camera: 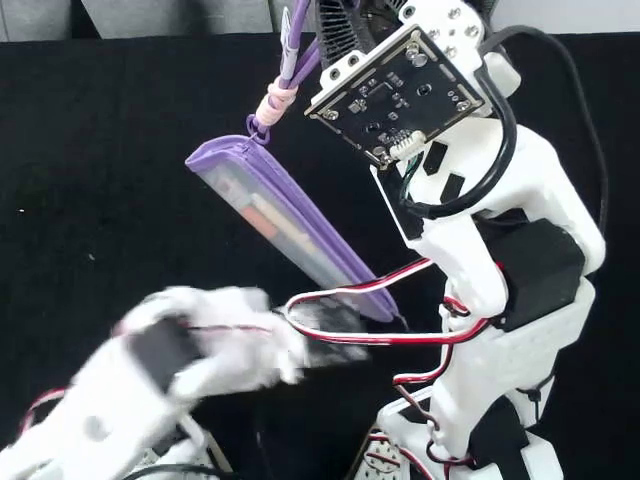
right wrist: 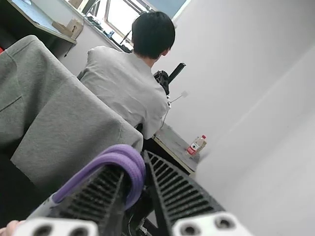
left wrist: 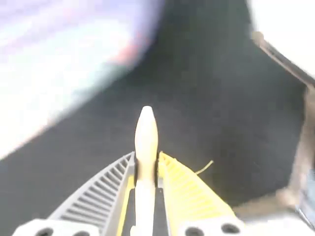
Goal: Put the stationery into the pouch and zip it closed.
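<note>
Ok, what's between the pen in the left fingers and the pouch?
Only bare black table shows between the pen and the blurred pouch in the left wrist view; they are apart.

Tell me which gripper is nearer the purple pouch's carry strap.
Right. The right gripper is clamped on the purple carry strap; the left gripper, gripping a cream stick, is by the purple pouch's lower end.

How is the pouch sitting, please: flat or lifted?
Lifted at one end: the pouch hangs slanted from its purple strap, pinched in the right gripper.
</note>
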You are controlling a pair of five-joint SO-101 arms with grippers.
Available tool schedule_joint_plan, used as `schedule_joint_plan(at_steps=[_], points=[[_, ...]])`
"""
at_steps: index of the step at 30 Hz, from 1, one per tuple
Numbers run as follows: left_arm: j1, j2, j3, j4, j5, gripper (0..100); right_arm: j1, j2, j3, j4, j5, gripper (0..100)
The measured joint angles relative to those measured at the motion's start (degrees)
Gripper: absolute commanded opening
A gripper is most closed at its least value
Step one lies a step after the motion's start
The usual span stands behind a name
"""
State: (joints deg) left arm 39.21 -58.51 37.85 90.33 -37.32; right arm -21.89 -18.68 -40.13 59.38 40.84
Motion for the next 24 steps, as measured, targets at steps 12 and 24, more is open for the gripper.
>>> schedule_joint_plan(at_steps=[12, 24], points=[[-31.91, -32.18, 2.02, -21.89, 14.86, 3, 0.00, -7.21, 0.00, 7.82, -5.63, 1.1], [-33.58, -33.85, 3.69, -35.25, 40.44, 3, 15.03, -11.96, 0.44, 19.34, -7.03, 1.1]])
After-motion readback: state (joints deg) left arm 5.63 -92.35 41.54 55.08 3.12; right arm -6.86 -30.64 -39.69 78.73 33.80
